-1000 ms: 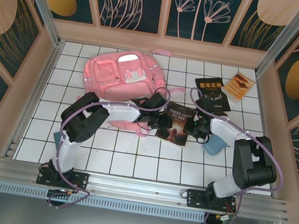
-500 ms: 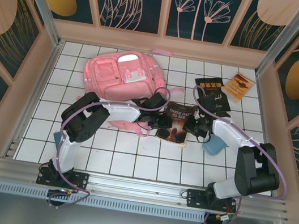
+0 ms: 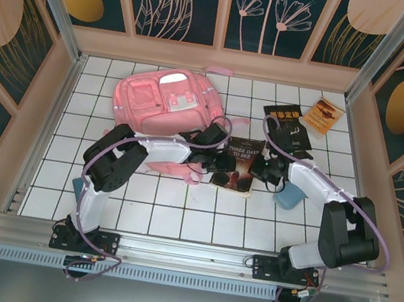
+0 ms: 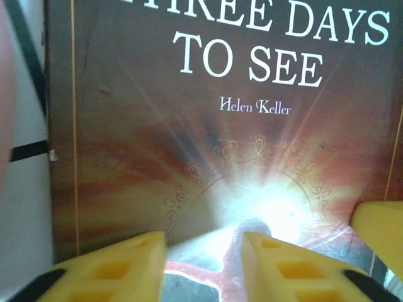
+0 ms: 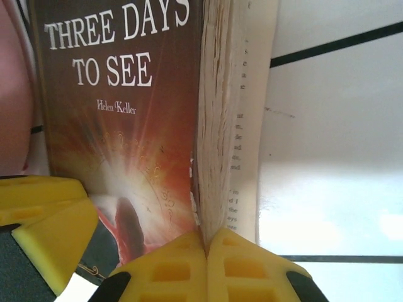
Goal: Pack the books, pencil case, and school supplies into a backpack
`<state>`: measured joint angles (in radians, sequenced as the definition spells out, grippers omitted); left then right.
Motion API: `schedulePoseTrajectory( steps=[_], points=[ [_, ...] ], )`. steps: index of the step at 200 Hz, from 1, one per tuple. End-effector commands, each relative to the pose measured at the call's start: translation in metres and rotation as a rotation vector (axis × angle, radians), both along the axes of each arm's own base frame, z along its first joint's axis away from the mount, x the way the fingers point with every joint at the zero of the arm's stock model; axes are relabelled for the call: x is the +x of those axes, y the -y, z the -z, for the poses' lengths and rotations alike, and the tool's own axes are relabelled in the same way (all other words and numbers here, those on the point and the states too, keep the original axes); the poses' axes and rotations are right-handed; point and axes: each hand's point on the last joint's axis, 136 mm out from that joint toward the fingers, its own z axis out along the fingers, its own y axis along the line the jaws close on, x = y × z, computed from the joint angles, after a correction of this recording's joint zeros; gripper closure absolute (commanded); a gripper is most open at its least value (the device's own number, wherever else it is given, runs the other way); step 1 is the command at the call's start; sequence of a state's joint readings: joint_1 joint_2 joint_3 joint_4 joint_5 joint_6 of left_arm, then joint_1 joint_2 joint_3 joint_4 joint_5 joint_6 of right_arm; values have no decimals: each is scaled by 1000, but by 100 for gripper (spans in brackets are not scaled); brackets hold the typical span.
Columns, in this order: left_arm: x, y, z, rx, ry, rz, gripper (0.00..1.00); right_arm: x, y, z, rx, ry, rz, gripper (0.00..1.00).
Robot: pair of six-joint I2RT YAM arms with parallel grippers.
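The dark brown book "Three Days to See" (image 3: 241, 159) lies on the tiles right of the pink backpack (image 3: 160, 101). My right gripper (image 3: 262, 169) is at the book's right edge. Its fingers (image 5: 182, 270) are shut together beside the cover and a block of pages (image 5: 214, 126), lifted off a lower page. My left gripper (image 3: 218, 161) hovers at the book's left side, jaws open over the cover (image 4: 189, 145). The black book (image 3: 287, 126) and the orange booklet (image 3: 323, 115) lie at the back right. The blue pencil case (image 3: 288, 196) rests by the right arm.
A small blue object (image 3: 76, 186) lies by the left arm's base. Pink backpack straps (image 3: 187, 172) trail under the left forearm. Wooden frame walls (image 3: 57, 88) enclose the tiled floor, with open tiles (image 3: 198, 220) in front of the book.
My right gripper rose a little at the book's right edge and closed. The left jaws have widened a little. The book has shifted slightly.
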<state>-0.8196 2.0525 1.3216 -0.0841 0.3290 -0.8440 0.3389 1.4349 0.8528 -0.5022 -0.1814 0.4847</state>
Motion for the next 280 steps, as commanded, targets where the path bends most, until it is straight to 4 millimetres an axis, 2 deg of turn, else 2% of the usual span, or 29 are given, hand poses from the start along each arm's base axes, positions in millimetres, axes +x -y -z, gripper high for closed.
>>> schedulePoseTrajectory(
  steps=[1, 20, 42, 76, 89, 92, 102, 114, 138, 165, 191, 215, 231, 247, 257, 280],
  points=[
    [19, 10, -65, -88, 113, 28, 52, 19, 9, -45, 0, 138, 22, 100],
    [38, -4, -102, -138, 176, -6, 38, 27, 9, -74, 41, 220, 4, 100],
    [58, -35, -126, -184, 203, -83, 28, 34, 1, -109, 126, 300, -34, 100],
    [72, -82, -143, -256, 210, -168, 18, 36, -32, -161, 324, 386, -160, 100],
    [73, -94, -135, -257, 200, -172, 13, 36, -41, -175, 378, 408, -195, 100],
    [73, -97, -147, -277, 221, -170, 13, 35, -44, -178, 391, 414, -208, 100],
    [71, -103, -148, -306, 219, -158, 10, 34, -50, -188, 431, 430, -243, 100],
    [68, -106, -150, -348, 224, -133, 2, 30, -60, -198, 489, 440, -292, 100],
    [60, -102, -156, -422, 221, -59, 1, 25, -74, -210, 587, 447, -374, 100],
    [52, -93, -181, -540, 238, -3, 1, 27, -81, -209, 623, 435, -409, 100],
    [53, -87, -184, -571, 215, 18, 2, 28, -87, -209, 671, 422, -433, 100],
    [53, -86, -185, -586, 210, 24, 8, 30, -89, -207, 686, 412, -436, 100],
    [52, -86, -191, -607, 212, 22, 17, 32, -88, -204, 678, 406, -428, 100],
    [50, -87, -198, -649, 192, 14, 36, 36, -85, -197, 663, 383, -401, 100],
    [51, -90, -200, -660, 187, -1, 53, 40, -82, -192, 652, 362, -377, 100],
    [53, -98, -203, -647, 194, -50, 81, 48, -74, -179, 604, 340, -316, 98]
  ],
)
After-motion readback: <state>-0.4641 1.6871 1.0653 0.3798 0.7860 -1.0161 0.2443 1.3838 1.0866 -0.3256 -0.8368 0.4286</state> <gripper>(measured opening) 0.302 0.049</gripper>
